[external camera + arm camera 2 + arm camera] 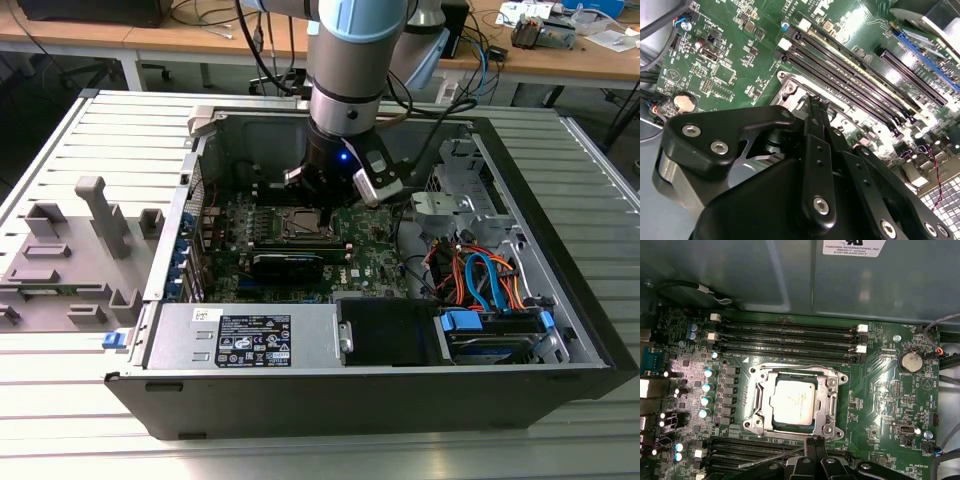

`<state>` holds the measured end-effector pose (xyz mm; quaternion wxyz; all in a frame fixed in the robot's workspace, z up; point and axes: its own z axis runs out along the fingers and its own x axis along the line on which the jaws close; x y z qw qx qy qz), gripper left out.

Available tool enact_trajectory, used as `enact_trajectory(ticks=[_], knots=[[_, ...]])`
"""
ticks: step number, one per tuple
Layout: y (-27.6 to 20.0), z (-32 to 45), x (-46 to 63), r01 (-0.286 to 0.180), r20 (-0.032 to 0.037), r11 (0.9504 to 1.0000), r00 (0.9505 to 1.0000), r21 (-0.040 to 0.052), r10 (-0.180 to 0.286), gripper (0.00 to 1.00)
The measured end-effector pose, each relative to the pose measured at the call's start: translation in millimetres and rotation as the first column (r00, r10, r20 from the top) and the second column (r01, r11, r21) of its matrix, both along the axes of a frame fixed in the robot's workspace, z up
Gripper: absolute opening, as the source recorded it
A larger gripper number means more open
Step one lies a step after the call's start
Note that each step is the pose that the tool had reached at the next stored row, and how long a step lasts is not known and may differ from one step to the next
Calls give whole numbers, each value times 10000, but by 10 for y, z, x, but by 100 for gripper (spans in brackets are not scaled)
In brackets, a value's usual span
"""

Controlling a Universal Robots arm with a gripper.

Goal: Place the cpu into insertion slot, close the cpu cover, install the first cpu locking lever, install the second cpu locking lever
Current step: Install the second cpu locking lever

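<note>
Centre-frame in the first wrist view, the small flat silvery-grey square cpu [794, 401] lies level in the dark metal-rimmed insertion slot [756, 399], the thin silvery cpu cover [832, 390] framing it. My jaws [814, 442], pinched together on nothing, hover at its lower edge. It's light, rigid, fragile underneath; edges only. Being square, it has no long axis.

Silver-grey arm [350, 60] with light-blue joint caps, black wrist section lit by a small blue light, black cables draped alongside, matte black end effector [817, 107] with linkage plates fastened by silver screws
</note>
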<state>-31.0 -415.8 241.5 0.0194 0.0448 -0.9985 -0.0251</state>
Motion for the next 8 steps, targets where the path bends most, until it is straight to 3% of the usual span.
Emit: enact_trajectory(ticks=[8], knots=[[-48, -1, 0, 0, 0, 10000, 10000, 0, 0, 11]])
